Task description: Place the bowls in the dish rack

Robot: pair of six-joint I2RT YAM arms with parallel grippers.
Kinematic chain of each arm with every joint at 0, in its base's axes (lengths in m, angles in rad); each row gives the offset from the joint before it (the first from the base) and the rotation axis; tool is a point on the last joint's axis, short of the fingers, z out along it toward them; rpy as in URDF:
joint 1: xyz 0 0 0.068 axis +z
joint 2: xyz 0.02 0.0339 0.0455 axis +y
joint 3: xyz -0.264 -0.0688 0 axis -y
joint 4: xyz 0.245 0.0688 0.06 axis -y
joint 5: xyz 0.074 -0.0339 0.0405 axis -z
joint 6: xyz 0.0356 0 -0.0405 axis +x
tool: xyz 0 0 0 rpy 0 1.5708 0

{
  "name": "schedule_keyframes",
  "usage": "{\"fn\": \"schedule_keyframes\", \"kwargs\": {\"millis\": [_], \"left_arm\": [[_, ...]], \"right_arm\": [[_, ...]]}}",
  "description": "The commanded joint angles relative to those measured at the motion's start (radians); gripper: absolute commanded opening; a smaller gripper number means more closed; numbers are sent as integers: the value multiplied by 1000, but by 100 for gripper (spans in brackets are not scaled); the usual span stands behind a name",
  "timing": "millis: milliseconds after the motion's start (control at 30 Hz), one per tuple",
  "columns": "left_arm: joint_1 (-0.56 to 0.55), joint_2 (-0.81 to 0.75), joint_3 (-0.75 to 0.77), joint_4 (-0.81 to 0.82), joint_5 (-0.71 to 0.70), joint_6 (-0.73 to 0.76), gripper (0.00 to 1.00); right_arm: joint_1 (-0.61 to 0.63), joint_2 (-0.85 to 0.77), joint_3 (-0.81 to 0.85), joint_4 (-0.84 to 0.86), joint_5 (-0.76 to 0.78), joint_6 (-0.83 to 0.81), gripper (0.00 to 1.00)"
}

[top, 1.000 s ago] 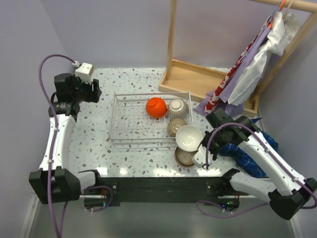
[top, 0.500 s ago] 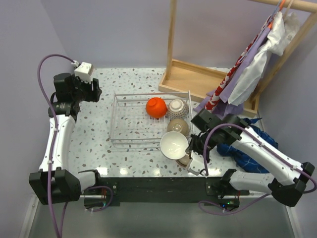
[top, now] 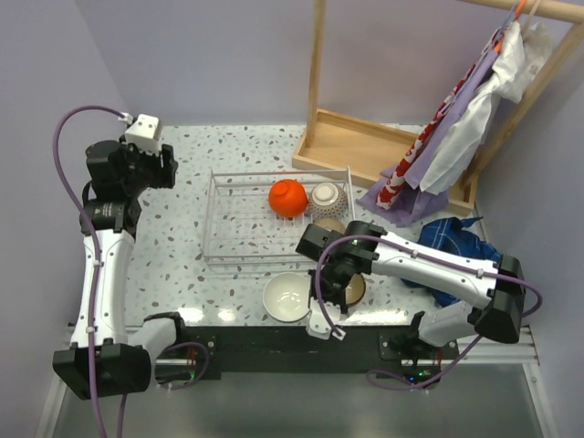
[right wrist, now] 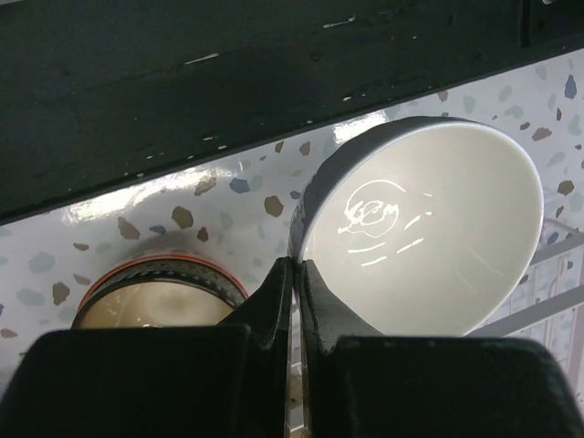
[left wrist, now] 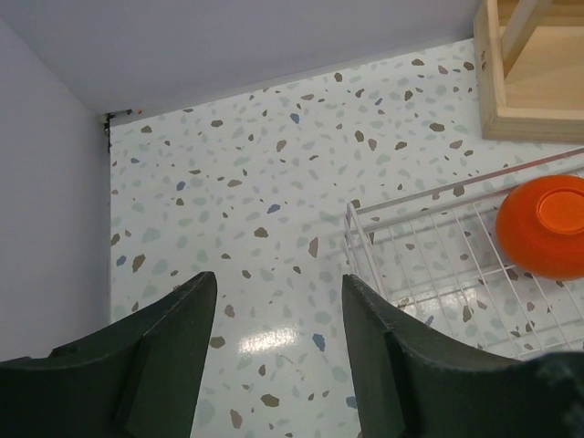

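Note:
My right gripper (top: 309, 299) is shut on the rim of a white bowl (top: 286, 297) and holds it tilted just in front of the wire dish rack (top: 239, 239), near the table's front edge. The right wrist view shows the fingertips (right wrist: 297, 265) pinching the white bowl's (right wrist: 429, 237) rim. A red-rimmed bowl (top: 353, 290) sits on the table under my right arm; it also shows in the right wrist view (right wrist: 160, 294). In the rack are an orange bowl (top: 287, 198), a beige patterned bowl (top: 326, 195) and a tan bowl (top: 329, 225). My left gripper (top: 153, 170) is open and empty, left of the rack.
A wooden tray-like frame (top: 365, 146) with upright posts stands at the back right, with cloths (top: 456, 128) hanging over it. A blue cloth (top: 452, 246) lies at the right. The black base rail (top: 274, 342) runs along the near edge. The left wrist view shows the rack's corner (left wrist: 365, 212) and the orange bowl (left wrist: 547, 225).
My right arm has swung left and toward the near edge, carrying the white bowl from above the red-rimmed bowl to in front of the rack. My left arm shifted slightly left.

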Motion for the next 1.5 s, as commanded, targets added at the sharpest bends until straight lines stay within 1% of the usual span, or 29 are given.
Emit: {"fn": "schedule_keyframes", "kwargs": {"millis": [0, 100, 233, 300, 600, 700, 767, 800, 833, 867, 900, 967, 1067, 1167, 1200, 1233, 1267, 1300, 1367, 1400, 1467], "left_arm": [[19, -55, -32, 18, -1, 3, 63], [24, -67, -54, 18, 3, 1, 63], [25, -72, -64, 16, 12, -5, 63], [25, -66, -61, 19, 20, -8, 63], [25, -26, -57, 44, 48, -31, 62], [25, -13, -57, 53, 52, -36, 63], [25, -7, -57, 56, 54, -36, 62], [25, -3, -57, 59, 57, -37, 63], [25, 0, -57, 59, 58, -39, 63], [25, 4, -55, 62, 61, -40, 63], [25, 8, -52, 65, 69, -39, 62], [24, 13, -46, 70, 77, -40, 63], [25, 22, -34, 79, 88, -51, 63], [25, 30, -24, 87, 100, -60, 63], [24, 28, -21, 87, 103, -65, 63], [24, 28, -21, 91, 107, -70, 63], [24, 27, -21, 91, 111, -74, 63], [22, 28, -21, 93, 115, -77, 63], [22, 31, -21, 93, 121, -82, 63], [24, 33, -21, 93, 124, -83, 63], [24, 42, -18, 96, 127, -86, 63]], "right_arm": [[26, 29, -28, 208, 22, 98, 0], [49, 55, -60, 305, 61, 187, 0], [72, 112, -51, 362, 75, 305, 0], [84, 117, -58, 408, 88, 336, 0], [92, 152, -101, 460, 105, 514, 0], [92, 149, -124, 494, 107, 572, 2], [92, 152, -137, 508, 118, 612, 6], [90, 152, -138, 525, 125, 629, 11], [92, 154, -137, 523, 133, 655, 24], [90, 149, -135, 517, 147, 661, 30], [92, 141, -135, 502, 156, 663, 34], [92, 106, -132, 485, 177, 683, 39], [92, 51, -114, 425, 220, 723, 42], [92, 5, -104, 361, 275, 859, 42], [90, -6, -107, 356, 309, 916, 43], [86, -20, -118, 356, 367, 1033, 42], [82, -47, -129, 356, 395, 1080, 42], [76, -64, -141, 373, 417, 1171, 42], [49, -96, -163, 364, 427, 1217, 43], [40, -101, -170, 370, 438, 1258, 44], [-6, -99, -178, 371, 447, 1287, 45]]}}
